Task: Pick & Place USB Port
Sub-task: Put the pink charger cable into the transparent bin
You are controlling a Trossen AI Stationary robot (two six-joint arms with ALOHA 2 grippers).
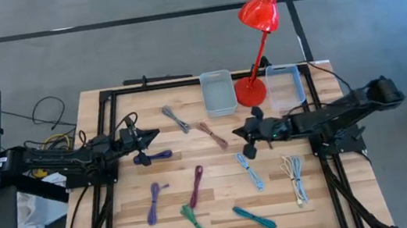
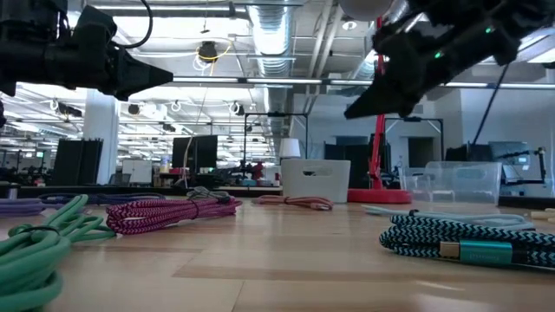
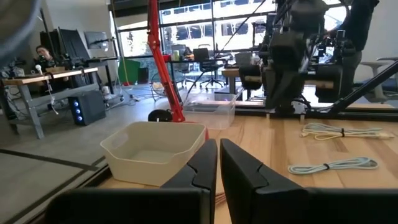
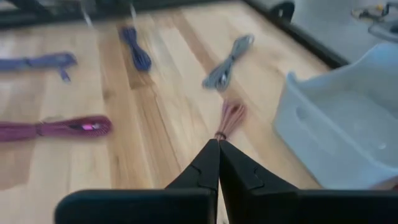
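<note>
High cam looks straight down on the whole table, both arms in frame, lamp at the far edge. Low cam sits at tabletop height, facing level across the boards into the room, cables v. close to the lens. Left wrist cam faces across toward the white bin and lamp pole. Right wrist cam tilts down at the table nr the same bin; both wrist views share it.
</note>
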